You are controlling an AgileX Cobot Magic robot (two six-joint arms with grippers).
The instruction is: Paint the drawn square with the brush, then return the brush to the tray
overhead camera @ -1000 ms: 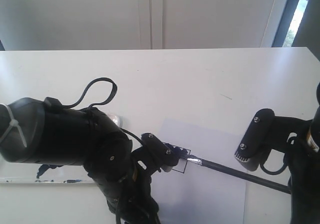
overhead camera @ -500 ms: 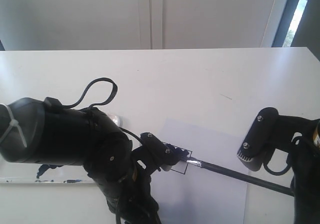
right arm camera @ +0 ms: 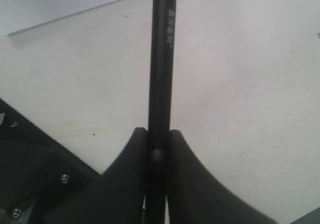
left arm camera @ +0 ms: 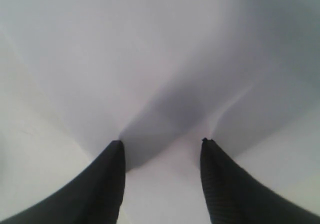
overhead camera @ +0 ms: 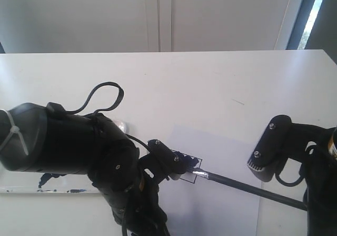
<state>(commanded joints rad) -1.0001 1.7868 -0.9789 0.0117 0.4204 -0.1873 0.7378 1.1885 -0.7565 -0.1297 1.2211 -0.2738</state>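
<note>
The brush (overhead camera: 237, 183) is a thin black stick with a silver ferrule (overhead camera: 198, 174), lying low across the white paper (overhead camera: 226, 204). Its tip rests in the drawn square (overhead camera: 191, 165), which has thin black lines and a dark blue smear along its far side. My right gripper (right arm camera: 159, 132) (overhead camera: 269, 147) is shut on the brush handle (right arm camera: 161, 74), and one of its fingers shows at the right of the exterior view. My left gripper (left arm camera: 162, 143) is open with its fingers (overhead camera: 167, 159) on the paper, hiding the square's left part. The tray (overhead camera: 21, 189) lies at the near left, mostly behind the left arm.
The left arm's bulky black body (overhead camera: 63, 141) and its looped cable (overhead camera: 105, 96) fill the near left. Dark blue paint (overhead camera: 48, 179) marks the tray. The white table (overhead camera: 184, 88) stretches back to a pale wall.
The brush tip has slid a little to the left and toward the near edge inside the square. The right gripper shifted slightly with it. The left arm has not moved.
</note>
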